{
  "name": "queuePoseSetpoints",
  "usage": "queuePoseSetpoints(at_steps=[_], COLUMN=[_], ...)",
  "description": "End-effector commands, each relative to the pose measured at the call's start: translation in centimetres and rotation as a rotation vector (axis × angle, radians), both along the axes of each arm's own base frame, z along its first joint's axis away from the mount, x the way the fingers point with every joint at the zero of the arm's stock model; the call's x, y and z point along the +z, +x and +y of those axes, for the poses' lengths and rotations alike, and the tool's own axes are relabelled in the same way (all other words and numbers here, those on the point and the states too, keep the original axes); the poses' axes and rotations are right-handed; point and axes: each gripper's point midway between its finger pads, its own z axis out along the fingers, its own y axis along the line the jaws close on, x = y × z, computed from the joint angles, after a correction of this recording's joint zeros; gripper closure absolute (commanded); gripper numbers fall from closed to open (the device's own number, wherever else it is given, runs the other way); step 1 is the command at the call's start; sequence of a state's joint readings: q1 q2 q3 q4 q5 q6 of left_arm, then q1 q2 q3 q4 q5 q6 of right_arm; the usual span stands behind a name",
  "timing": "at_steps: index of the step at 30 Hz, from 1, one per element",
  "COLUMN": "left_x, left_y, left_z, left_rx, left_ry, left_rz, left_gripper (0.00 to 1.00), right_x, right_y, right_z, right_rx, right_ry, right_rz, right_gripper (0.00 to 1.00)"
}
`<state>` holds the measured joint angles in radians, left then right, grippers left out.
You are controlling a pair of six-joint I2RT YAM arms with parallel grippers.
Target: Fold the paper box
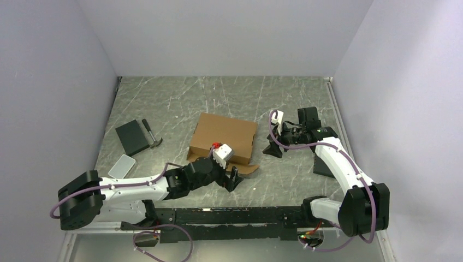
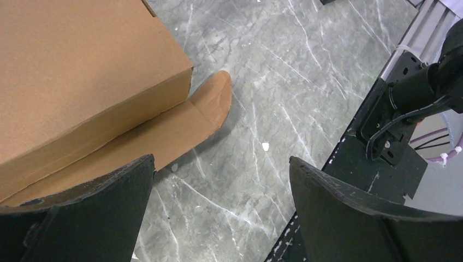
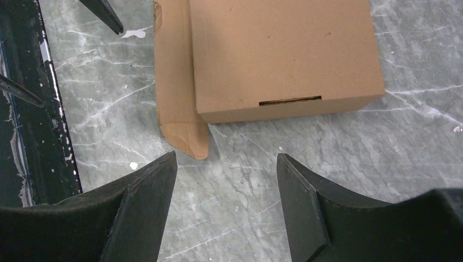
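The paper box (image 1: 224,137) lies mid-table as a closed, shallow brown cardboard box, with one rounded flap (image 1: 248,168) still flat on the table along its near side. My left gripper (image 1: 232,180) hovers just off the box's near right corner, open and empty. In the left wrist view the box (image 2: 82,71) and flap (image 2: 180,128) fill the upper left, and the left gripper (image 2: 221,161) frames bare marble. My right gripper (image 1: 273,147) is to the right of the box, open and holding nothing. The right wrist view shows the box's slotted side (image 3: 284,49) and the flap (image 3: 177,82) beyond my right gripper (image 3: 226,155).
A black pad (image 1: 132,136), a small hammer-like tool (image 1: 152,134) and a pale flat rectangle (image 1: 122,166) lie at the left. Another dark flat piece (image 1: 322,166) sits under the right arm. A black rail (image 1: 229,215) runs along the near edge. White walls enclose the table.
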<state>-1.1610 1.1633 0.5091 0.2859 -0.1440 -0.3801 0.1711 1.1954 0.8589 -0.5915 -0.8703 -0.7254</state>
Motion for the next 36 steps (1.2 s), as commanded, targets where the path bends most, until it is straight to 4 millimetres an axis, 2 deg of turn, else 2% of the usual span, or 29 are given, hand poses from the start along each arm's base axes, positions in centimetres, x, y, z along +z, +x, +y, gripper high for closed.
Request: queuePoseSetpoints(at_steps=[1, 14, 23, 36], left_x=[1.8, 1.7, 2.9, 2.1], left_y=[0.8, 0.6, 0.2, 0.5], left_z=[-0.5, -0.5, -0.7, -1.0], left_rx=[0.041, 0.020, -0.053, -0.041], left_ry=[-0.107, -0.085, -0.150, -0.187], left_rz=[-0.050, -0.061, -0.188, -0.196], left_gripper=[0.02, 0.03, 0.04, 0.02], right_x=[1.7, 1.8, 1.7, 1.6], right_y=[0.7, 0.7, 0.7, 0.6], right_z=[0.3, 0.4, 0.4, 0.4], right_rx=[0.018, 0.020, 0.022, 0.026], right_ry=[0.026, 0.030, 0.030, 0.032], right_rz=[-0.051, -0.049, -0.047, -0.040], right_gripper=[0.29, 0.29, 0.29, 0.29])
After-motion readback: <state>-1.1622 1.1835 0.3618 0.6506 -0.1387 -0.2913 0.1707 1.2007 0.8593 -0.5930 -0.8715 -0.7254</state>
